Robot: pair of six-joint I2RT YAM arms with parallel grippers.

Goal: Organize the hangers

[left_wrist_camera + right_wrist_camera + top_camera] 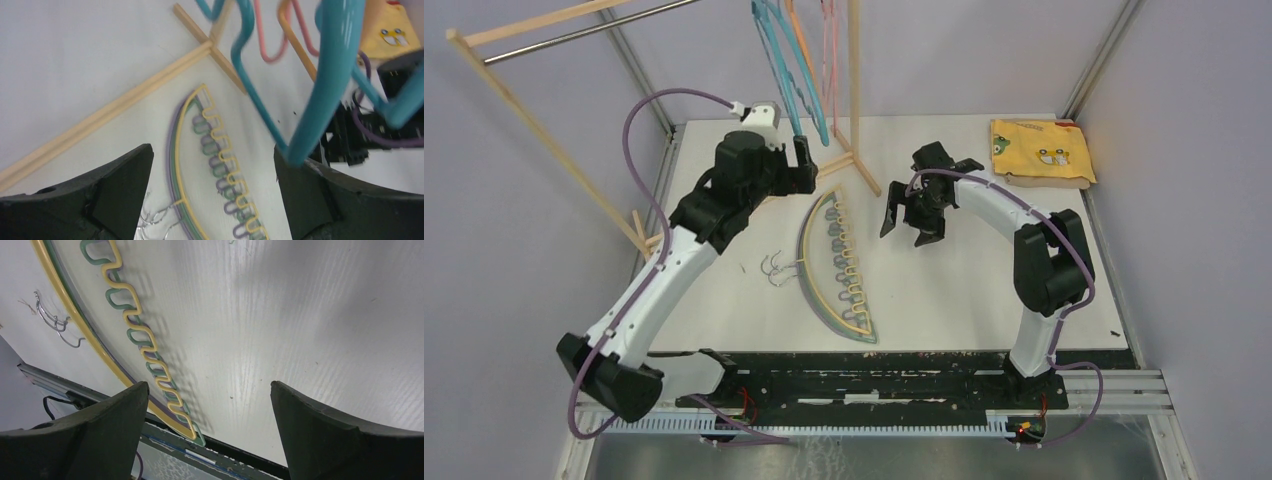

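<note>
Left arm stretches to the rack (855, 80), left gripper (212, 150) spread wide, teal hanger (325, 75) by one finger; right gripper (208, 385) gapes low, stacked hangers (176, 165) just beside.

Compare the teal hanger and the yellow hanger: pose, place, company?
1. The teal hanger hangs upright; the yellow hanger lies flat on the table.
2. Teal hangs beside the pink hanger and orange hanger; yellow tops the green hanger and purple hanger.
3. Teal is right by the open left fingers; yellow has nothing gripping it.
Shared: both are thin pastel hangers.
</note>
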